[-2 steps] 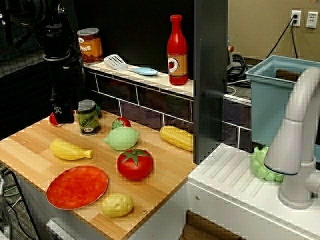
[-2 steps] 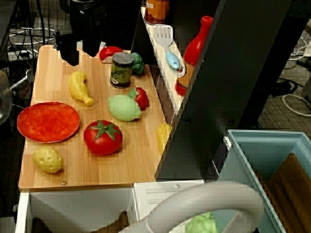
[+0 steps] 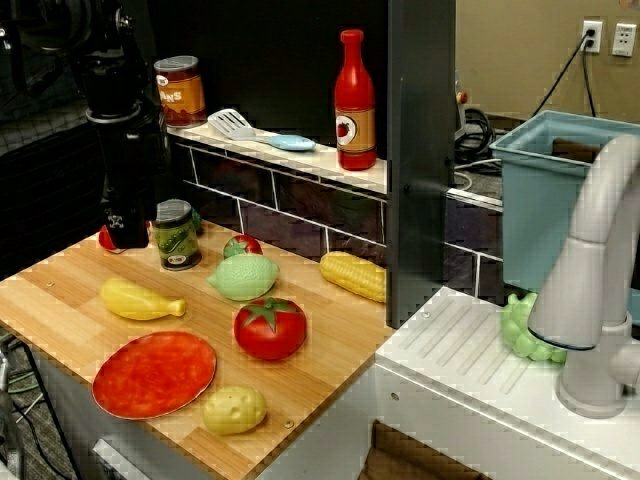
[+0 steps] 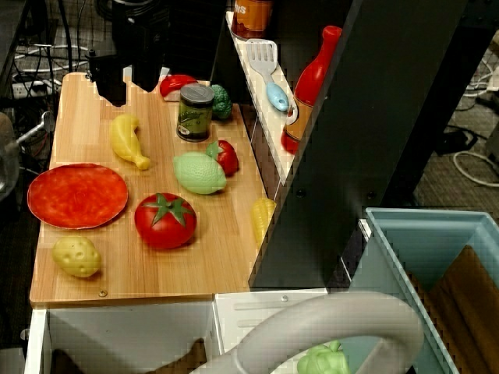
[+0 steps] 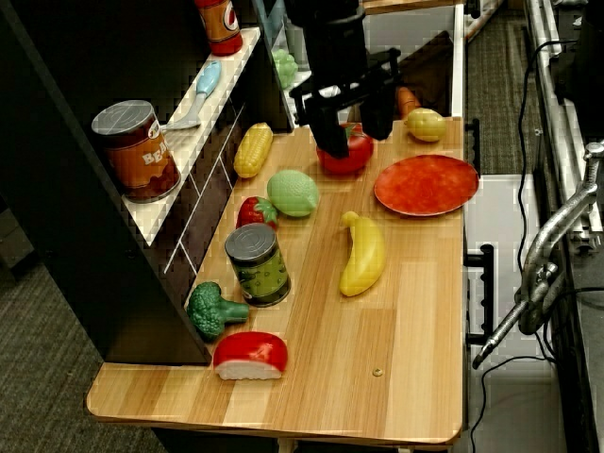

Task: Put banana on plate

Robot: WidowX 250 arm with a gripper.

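Near the middle of the wooden board (image 4: pixel 210 257) we see the smooth yellow plastic banana (image 5: pixel 363 256) lying beside the flat round red-orange plate (image 5: pixel 426 184), not touching; the black gripper (image 5: pixel 351 111) hangs above, fingers spread, holding nothing

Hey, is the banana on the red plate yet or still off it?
Off it. The banana lies on the wooden board, apart from the plate, which holds nothing. The claw hangs open above the board, holding nothing.
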